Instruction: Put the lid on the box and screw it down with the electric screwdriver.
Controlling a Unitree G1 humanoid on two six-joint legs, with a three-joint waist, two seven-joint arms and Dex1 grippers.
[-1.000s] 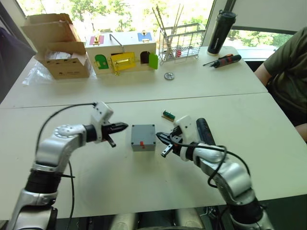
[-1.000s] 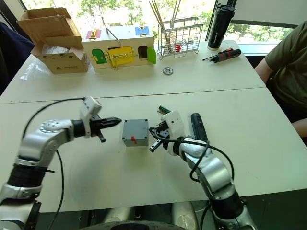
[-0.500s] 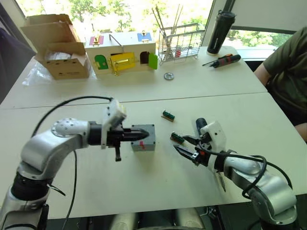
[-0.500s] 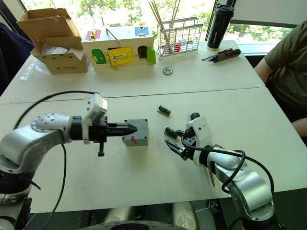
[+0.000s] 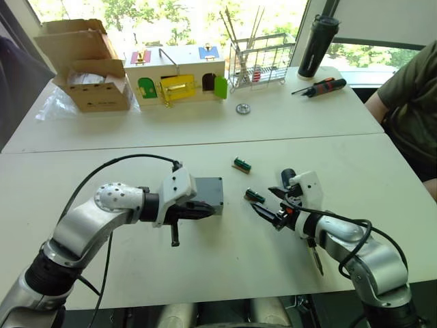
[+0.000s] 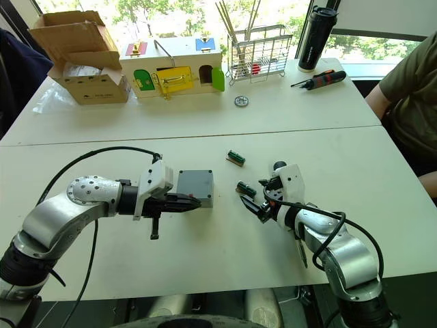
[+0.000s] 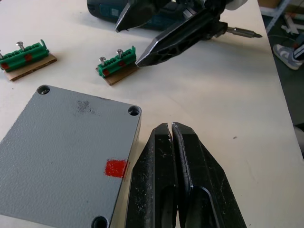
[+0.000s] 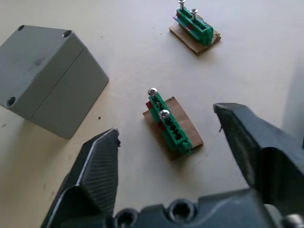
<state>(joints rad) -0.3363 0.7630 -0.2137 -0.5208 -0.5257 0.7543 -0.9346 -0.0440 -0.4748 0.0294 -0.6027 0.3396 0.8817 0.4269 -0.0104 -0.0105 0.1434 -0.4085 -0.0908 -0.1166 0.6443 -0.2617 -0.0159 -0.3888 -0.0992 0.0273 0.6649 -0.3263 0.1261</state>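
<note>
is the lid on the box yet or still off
On. The lid sits flush on the box, a seam running between them. Its corner holes look empty, and screws stand in the green holders nearby.

Electric screwdriver (image 5: 289, 179) mostly hidden behind right pincer (image 5: 268, 202) & arm.

Head stereo pair downward over table (image 5: 225, 273); wrist cameras close, low.
</note>
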